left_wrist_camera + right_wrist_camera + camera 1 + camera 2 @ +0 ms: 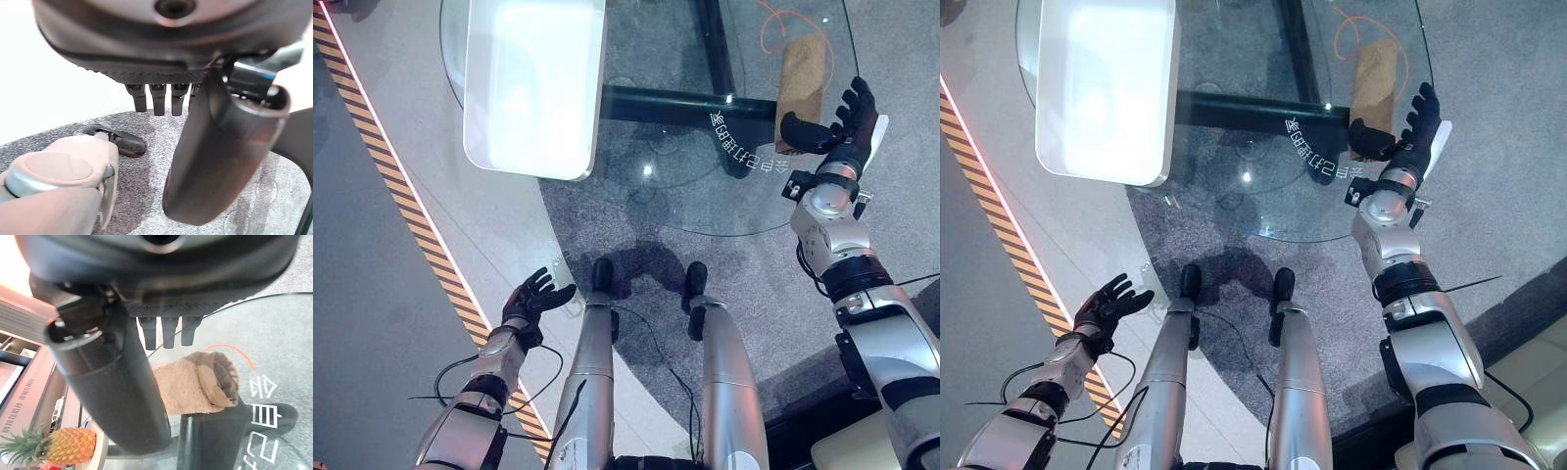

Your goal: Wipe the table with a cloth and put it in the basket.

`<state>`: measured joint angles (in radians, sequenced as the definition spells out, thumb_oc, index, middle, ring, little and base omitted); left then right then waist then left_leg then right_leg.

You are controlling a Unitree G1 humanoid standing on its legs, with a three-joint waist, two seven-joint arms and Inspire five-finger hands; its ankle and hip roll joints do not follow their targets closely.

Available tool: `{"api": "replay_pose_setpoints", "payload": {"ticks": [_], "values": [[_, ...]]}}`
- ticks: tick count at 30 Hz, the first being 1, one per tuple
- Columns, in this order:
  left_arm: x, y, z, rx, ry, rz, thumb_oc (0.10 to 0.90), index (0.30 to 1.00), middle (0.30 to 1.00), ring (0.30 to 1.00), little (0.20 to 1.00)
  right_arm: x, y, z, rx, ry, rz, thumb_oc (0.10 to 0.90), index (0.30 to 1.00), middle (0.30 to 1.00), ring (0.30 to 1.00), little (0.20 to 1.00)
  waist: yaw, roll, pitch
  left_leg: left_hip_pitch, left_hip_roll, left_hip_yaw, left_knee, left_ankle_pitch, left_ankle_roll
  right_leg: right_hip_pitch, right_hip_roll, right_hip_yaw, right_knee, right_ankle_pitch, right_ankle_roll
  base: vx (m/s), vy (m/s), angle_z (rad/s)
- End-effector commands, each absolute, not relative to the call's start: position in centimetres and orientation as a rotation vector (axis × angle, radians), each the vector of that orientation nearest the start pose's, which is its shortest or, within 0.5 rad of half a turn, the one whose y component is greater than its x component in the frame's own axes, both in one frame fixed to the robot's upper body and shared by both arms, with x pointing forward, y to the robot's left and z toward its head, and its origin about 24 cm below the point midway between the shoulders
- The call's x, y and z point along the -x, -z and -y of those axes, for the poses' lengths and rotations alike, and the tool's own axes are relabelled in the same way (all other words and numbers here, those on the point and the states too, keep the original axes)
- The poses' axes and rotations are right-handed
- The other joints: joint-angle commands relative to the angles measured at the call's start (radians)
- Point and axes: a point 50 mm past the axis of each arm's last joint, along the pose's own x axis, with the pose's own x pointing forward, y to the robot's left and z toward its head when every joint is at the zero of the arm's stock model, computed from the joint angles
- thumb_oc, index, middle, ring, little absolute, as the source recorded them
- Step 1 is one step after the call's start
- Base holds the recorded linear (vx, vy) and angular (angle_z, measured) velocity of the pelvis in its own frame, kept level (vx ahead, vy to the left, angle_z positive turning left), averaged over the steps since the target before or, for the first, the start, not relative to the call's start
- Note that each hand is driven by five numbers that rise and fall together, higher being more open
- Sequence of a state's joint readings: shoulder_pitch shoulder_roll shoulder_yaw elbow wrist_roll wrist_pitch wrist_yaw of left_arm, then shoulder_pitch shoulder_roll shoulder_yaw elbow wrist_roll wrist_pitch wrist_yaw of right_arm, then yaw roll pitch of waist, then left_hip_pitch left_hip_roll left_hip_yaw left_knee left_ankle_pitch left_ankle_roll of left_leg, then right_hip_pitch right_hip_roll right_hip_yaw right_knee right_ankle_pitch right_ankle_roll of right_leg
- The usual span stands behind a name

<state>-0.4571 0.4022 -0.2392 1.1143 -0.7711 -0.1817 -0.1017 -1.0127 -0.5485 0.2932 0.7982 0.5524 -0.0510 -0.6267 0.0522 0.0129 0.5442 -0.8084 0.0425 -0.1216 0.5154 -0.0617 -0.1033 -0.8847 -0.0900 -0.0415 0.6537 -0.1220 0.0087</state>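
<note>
Glass table point(705, 206) bare between white tray point(533, 83) and cloth point(801, 78)

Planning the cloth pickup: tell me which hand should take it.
Right. The right hand is open at the glass table's edge, right beside the brown cloth. The left hand is open too, but low, off the table.

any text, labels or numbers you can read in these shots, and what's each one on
On the glass table: white characters, seen back to front, not readable.
On a brown panel beside the pineapple: pale print, too blurred to read.
On the cloth: no print.
</note>
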Motion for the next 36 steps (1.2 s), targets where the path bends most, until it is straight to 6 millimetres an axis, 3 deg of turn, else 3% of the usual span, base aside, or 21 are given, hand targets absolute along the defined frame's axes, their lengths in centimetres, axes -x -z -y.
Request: {"api": "replay_pose_setpoints", "payload": {"ticks": [1, 9, 18, 29, 31, 32, 34, 36], "values": [[-27.4, 5.2, -25.6, 0.212, -0.193, -0.459, 0.8, 0.9, 0.9, 0.9, 0.9, -39.3, -26.5, 23.5, 0.053, 0.552, 0.398, 0.8, 0.9, 0.9, 0.9, 0.9, -0.021, 0.045, -0.024, 0.008, -0.054, 0.138, 0.033, -0.033, 0.102, 0.067, 0.042, -0.06, -0.06, -0.012, -0.046, 0.0, 0.0, 0.0], [-27.3, 5.4, -25.0, 0.203, -0.18, -0.468, 0.8, 0.9, 0.9, 0.9, 0.9, -40.0, -25.9, 23.3, 0.154, 0.595, 0.274, 0.8, 0.9, 0.9, 0.9, 0.9, -0.009, 0.05, -0.024, 0.013, -0.056, 0.137, 0.028, -0.027, 0.104, 0.07, 0.04, -0.064, -0.058, -0.012, -0.048, 0.0, 0.0, 0.0], [-27.5, 5.5, -24.5, 0.199, -0.16, -0.481, 0.8, 0.9, 0.9, 0.9, 0.9, -40.5, -25.5, 24.6, 0.298, 0.686, 0.156, 0.8, 0.9, 0.9, 0.9, 0.9, 0.007, 0.06, -0.024, 0.006, -0.063, 0.131, 0.04, -0.03, 0.111, 0.061, 0.036, -0.069, -0.041, -0.013, -0.05, 0.01, 0.002, 0.01], [-27.6, 5.7, -23.7, 0.201, -0.136, -0.494, 0.8, 0.9, 0.9, 0.9, 0.9, -40.6, -27.0, 25.4, 0.472, 0.756, 0.113, 0.8, 0.9, 0.9, 0.9, 0.9, 0.028, 0.073, -0.024, -0.03, -0.07, 0.122, 0.056, -0.027, 0.117, 0.024, 0.031, -0.074, -0.02, -0.008, -0.05, 0.01, 0.004, 0.01], [-27.3, 6.0, -23.6, 0.201, -0.136, -0.504, 0.8, 0.9, 0.9, 0.9, 0.9, -40.6, -26.7, 25.4, 0.485, 0.752, 0.097, 0.8, 0.9, 0.9, 0.9, 0.9, 0.031, 0.075, -0.024, -0.017, -0.072, 0.116, 0.07, -0.061, 0.115, 0.033, 0.032, -0.067, 0.0, -0.04, -0.043, 0.05, 0.025, 0.05], [-27.6, 5.8, -23.5, 0.203, -0.134, -0.495, 0.8, 0.9, 0.9, 0.9, 0.9, -40.6, -27.1, 25.5, 0.487, 0.761, 0.105, 0.8, 0.9, 0.9, 0.9, 0.9, 0.033, 0.077, -0.024, -0.046, -0.072, 0.119, 0.061, -0.026, 0.119, 0.007, 0.03, -0.076, -0.011, -0.007, -0.051, -0.06, 0.03, 0.04], [-27.6, 5.8, -23.5, 0.203, -0.135, -0.496, 0.8, 0.9, 0.9, 0.9, 0.9, -40.5, -27.3, 25.7, 0.496, 0.775, 0.108, 0.8, 0.9, 0.9, 0.9, 0.9, 0.035, 0.078, -0.024, -0.053, -0.072, 0.118, 0.062, -0.025, 0.119, 0.0, 0.029, -0.077, -0.006, -0.008, -0.052, 0.02, 0.014, 0.03], [-27.2, 6.1, -23.3, 0.199, -0.134, -0.507, 0.8, 0.9, 0.9, 0.9, 0.9, -40.4, -26.9, 25.9, 0.485, 0.789, 0.1, 0.8, 0.9, 0.9, 0.9, 0.9, 0.037, 0.079, -0.024, -0.043, -0.074, 0.114, 0.075, -0.058, 0.116, 0.008, 0.029, -0.073, 0.012, -0.039, -0.044, 0.1, -0.005, 0.03]]}}
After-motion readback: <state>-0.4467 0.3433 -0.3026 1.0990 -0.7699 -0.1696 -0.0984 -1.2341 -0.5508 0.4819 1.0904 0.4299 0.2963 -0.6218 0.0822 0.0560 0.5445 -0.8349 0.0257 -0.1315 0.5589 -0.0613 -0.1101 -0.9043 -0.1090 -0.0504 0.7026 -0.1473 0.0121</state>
